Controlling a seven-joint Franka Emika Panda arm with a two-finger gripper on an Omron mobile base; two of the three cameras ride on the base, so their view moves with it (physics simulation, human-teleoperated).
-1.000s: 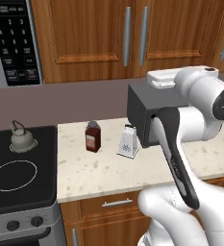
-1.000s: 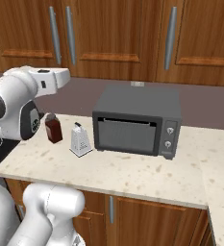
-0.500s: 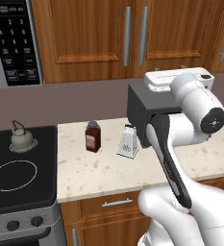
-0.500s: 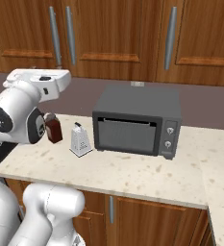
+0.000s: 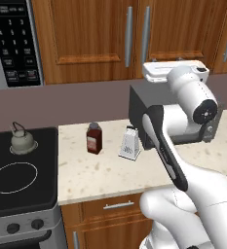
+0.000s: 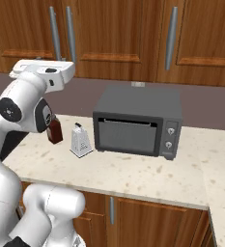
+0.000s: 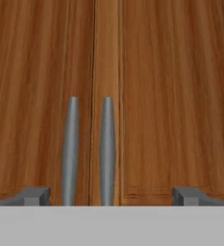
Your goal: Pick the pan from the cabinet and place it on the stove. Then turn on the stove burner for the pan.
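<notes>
The cabinet [image 5: 90, 34] is a brown wooden wall unit, and both its doors are shut. The pan is hidden. In the hand view my gripper [image 7: 111, 196] is open and empty. It faces the cabinet doors [image 7: 171, 96] head-on, where two vertical silver handles [image 7: 71, 149] [image 7: 107, 149] flank the seam. My white hand [image 5: 176, 72] hovers above the counter below those doors [image 6: 119, 29]. The stove [image 5: 37, 151] lies at the lower left, with its large burner [image 5: 13, 177] bare and a row of black knobs [image 5: 12, 227] on the front.
A small grey kettle [image 5: 22, 141] sits on the stove's rear. On the counter stand a brown bottle [image 5: 94, 137], a steel grater [image 5: 129, 144] and a dark toaster oven [image 6: 138, 123] right under my hand. A microwave [image 5: 10, 41] hangs at upper left.
My hand has risen slightly toward the cabinet doors and the elbow has swung higher. The jaws stayed open. Nothing on the counter or stove has moved.
</notes>
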